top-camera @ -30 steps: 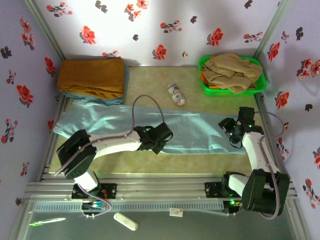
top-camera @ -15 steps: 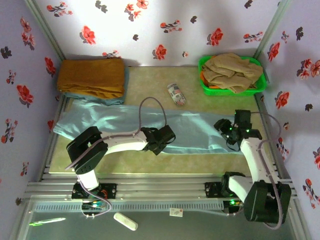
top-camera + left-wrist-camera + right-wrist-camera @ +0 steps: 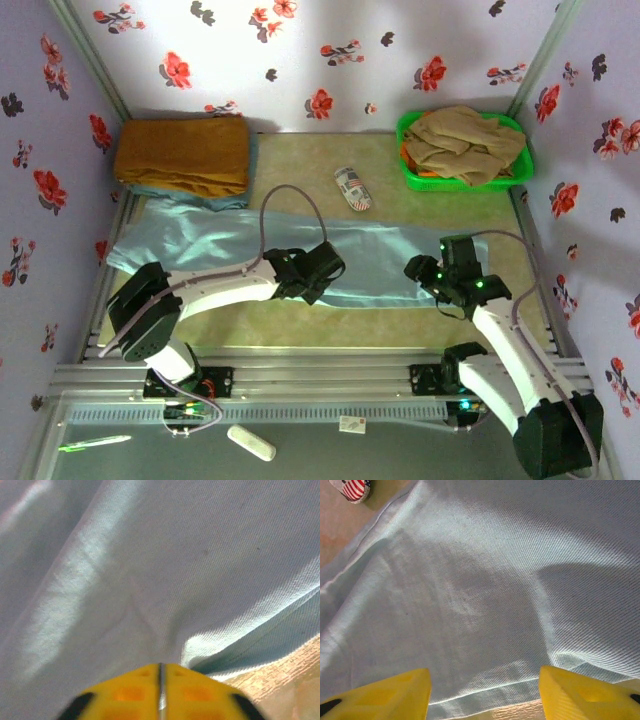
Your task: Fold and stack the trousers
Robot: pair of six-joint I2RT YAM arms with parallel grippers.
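The pale aqua trousers [image 3: 220, 245] lie spread flat across the table from left to right, legs long. My left gripper [image 3: 312, 278] sits at their near edge around the middle; its yellow fingers [image 3: 125, 692] are pressed together, and creases in the trousers [image 3: 150, 570] run into the tips. My right gripper [image 3: 432, 278] hovers over the right end with its fingers [image 3: 395, 692] wide apart, open, above the hemmed near edge of the trousers [image 3: 485, 605], nothing between them.
A folded mustard-brown cloth [image 3: 180, 150] lies at the back left. A green basket [image 3: 460, 183] holding a beige garment [image 3: 465, 140] stands at the back right. A small red-and-white striped can [image 3: 352, 188] lies behind the trousers, also visible as the can [image 3: 352, 489].
My right gripper has moved left and nearer, over the trousers' right end. The left gripper stayed near the middle edge, and the trousers' right end lies about where it did before.
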